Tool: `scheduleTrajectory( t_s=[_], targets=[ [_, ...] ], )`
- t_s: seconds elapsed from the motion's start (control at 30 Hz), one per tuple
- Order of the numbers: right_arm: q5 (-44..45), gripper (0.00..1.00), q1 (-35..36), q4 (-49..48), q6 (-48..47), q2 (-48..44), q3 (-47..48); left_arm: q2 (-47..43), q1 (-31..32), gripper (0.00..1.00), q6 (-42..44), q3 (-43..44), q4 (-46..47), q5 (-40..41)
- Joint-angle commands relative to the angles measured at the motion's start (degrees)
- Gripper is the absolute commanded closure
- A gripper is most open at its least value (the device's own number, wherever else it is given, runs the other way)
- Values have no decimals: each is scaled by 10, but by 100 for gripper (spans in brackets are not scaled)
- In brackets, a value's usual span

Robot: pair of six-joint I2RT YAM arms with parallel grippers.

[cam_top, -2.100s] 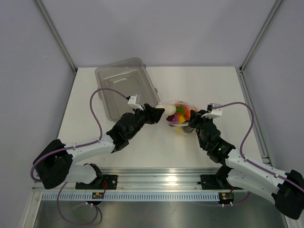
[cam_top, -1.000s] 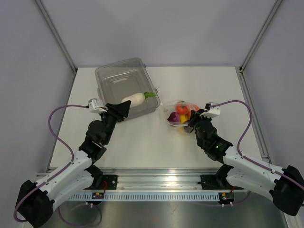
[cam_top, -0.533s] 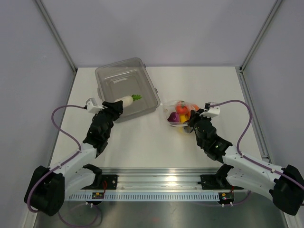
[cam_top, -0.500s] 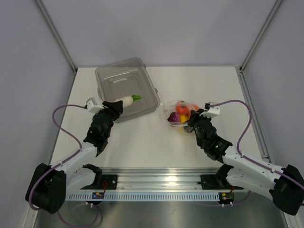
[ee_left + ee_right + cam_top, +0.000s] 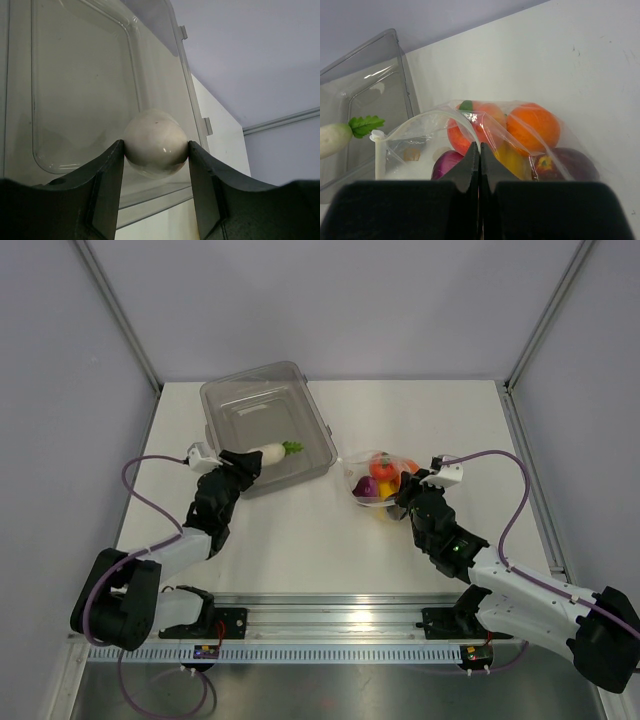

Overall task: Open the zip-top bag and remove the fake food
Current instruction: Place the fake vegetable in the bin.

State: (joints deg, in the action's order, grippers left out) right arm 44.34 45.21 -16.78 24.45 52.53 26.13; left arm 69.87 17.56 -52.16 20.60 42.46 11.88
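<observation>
The jaws of the left gripper [image 5: 155,151] are pinching the white radish [image 5: 155,140] over the clear tub [image 5: 240,405], while those of the right gripper [image 5: 480,151] are pressing together on the film of the zip-top bag [image 5: 422,131], which is lying on the table [image 5: 300,540] with the other fake food [image 5: 532,125] inside.

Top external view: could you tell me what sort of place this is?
Likely a robotics lab cell: white table enclosed by plain grey panels, a mounting rail, toy food in a zip-top bag.

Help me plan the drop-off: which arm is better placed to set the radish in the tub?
Left. The left claw grips the radish over the tub; the right claw is shut on the zip-top bag.
</observation>
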Motion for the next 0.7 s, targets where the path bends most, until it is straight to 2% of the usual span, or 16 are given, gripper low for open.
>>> scheduleTrajectory(
  t_s=[0.0,0.03,0.1,0.23,0.27,0.33,0.67],
  targets=[
    [15,100,1,-6,4,-2,24,13,-9,67,-5,26,51,-33],
    [15,100,1,-6,5,-1,24,10,-10,58,-6,26,40,-28],
    [15,100,1,-6,4,-2,24,3,-10,50,-7,26,27,-19],
    [14,100,1,-6,4,-1,24,-12,-10,26,-3,30,-9,-4],
    [14,100,0,-6,4,-2,24,-15,-10,17,-3,31,-10,-5],
    [13,100,1,-7,4,-1,24,-16,-10,9,-1,35,-18,-8],
    [9,100,1,-3,5,-5,24,-31,-7,3,14,45,-54,-29]
  ],
)
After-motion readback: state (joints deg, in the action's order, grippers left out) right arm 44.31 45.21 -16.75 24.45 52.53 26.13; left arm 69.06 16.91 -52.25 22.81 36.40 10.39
